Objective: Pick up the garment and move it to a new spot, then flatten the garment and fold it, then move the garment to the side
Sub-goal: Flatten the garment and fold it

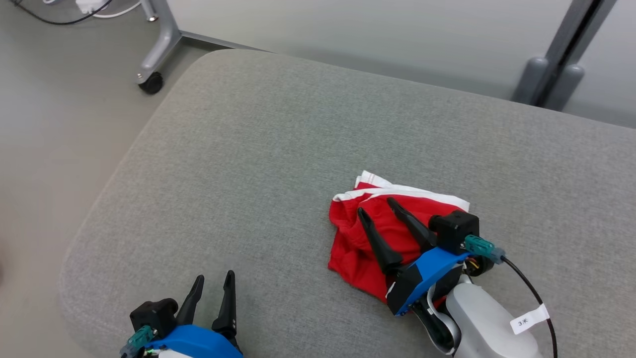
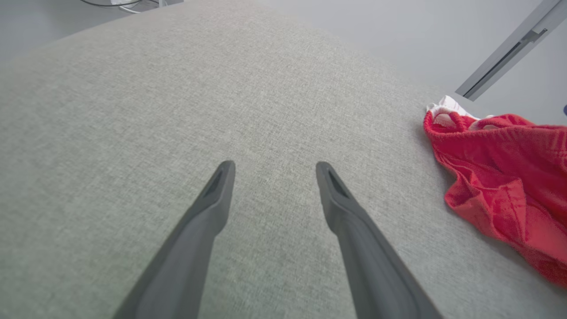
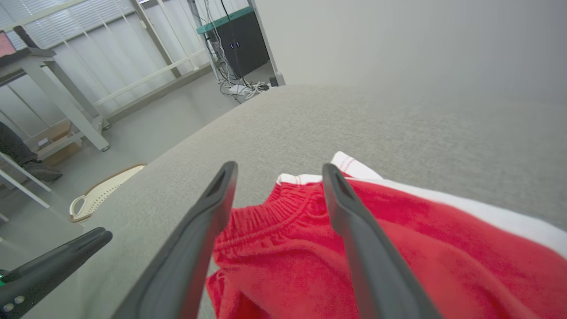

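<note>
The garment (image 1: 362, 233) is a red piece with white trim, lying crumpled on the grey cushion (image 1: 278, 159) right of centre. My right gripper (image 1: 376, 205) hovers just over it, open, with nothing pinched between its fingers; the right wrist view shows the garment (image 3: 398, 252) under the spread fingers (image 3: 217, 195). My left gripper (image 1: 213, 278) is open near the cushion's front edge, well left of the cloth. In the left wrist view the left gripper (image 2: 274, 165) points over bare fabric, with the garment (image 2: 505, 177) off to its right.
The cushion has rounded edges, with floor beyond its left side. A wheeled table leg (image 1: 151, 82) stands at the back left. Grey posts (image 1: 551, 79) rise behind the cushion at the right. A cable (image 1: 531, 293) trails from my right wrist.
</note>
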